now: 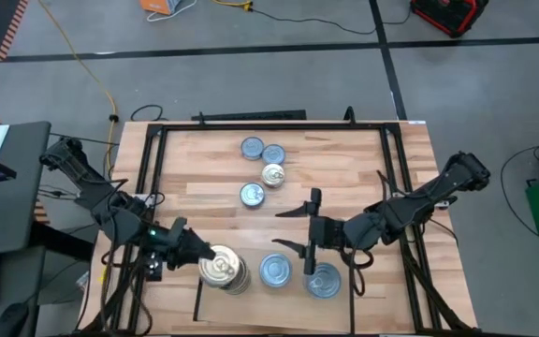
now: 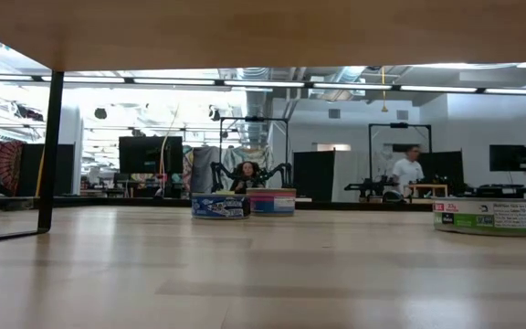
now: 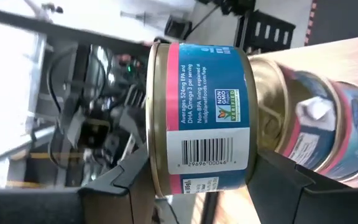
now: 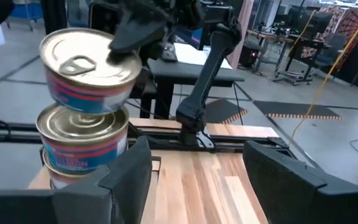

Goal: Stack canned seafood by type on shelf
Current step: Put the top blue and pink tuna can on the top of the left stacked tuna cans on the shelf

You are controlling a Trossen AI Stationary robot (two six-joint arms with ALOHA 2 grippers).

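You see the gold-topped can [image 3: 199, 118] clamped between the left gripper's [image 1: 197, 253] fingers [image 3: 284, 180] over the stack [image 4: 82, 149], while the right gripper [image 1: 308, 245] stands open, empty.

A gold-topped tin [image 1: 217, 268] sits tilted over the gold stack [image 1: 232, 277] at the shelf [image 1: 197, 309] (left end); two silver-topped tins [image 1: 276, 271] lie right of that stack, four more tins [image 1: 262, 170] beyond it.

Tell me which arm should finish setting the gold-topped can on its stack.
Left. The left hand already grips the gold-topped can, tilted over the gold stack. The right hand is open and empty, over the silver cans.
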